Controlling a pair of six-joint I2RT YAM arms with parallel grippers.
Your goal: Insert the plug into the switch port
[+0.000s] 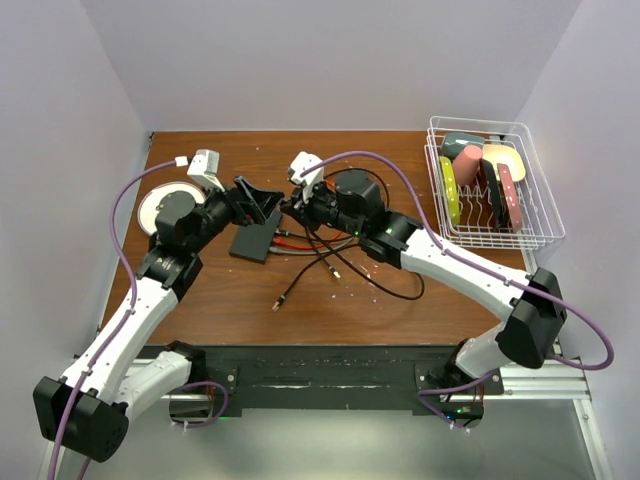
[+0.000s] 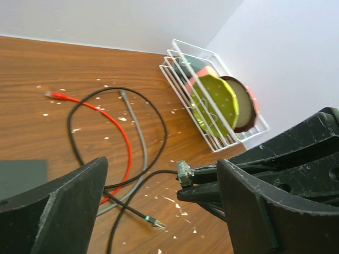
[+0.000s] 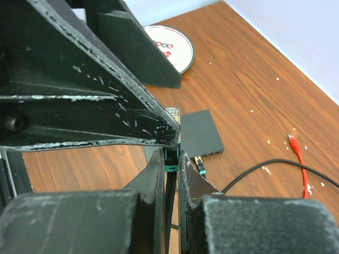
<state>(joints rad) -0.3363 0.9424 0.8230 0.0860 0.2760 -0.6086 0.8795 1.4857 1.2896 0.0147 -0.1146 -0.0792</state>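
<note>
While right hand (image 3: 170, 153) pinches one plug (image 2: 183, 172) | one box (image 3: 200, 132) | one rack (image 1: 538, 215)

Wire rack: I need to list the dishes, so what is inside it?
Dishes stand on edge in the wire rack: a yellow-green dish, a pink dish, a dark red dish and more. They overlap, so the exact count and the rack's floor are hidden.

My left arm (image 1: 135, 305) and right arm (image 1: 465, 272) are white shells between black joints, each trailed by a purple cable (image 1: 117, 215). My left tool (image 2: 163, 164) and right tool (image 3: 170, 159) have matte black wedge fingers (image 2: 58, 211), scuffed pale. White cameras (image 1: 205, 165) cap both wrists.
</note>
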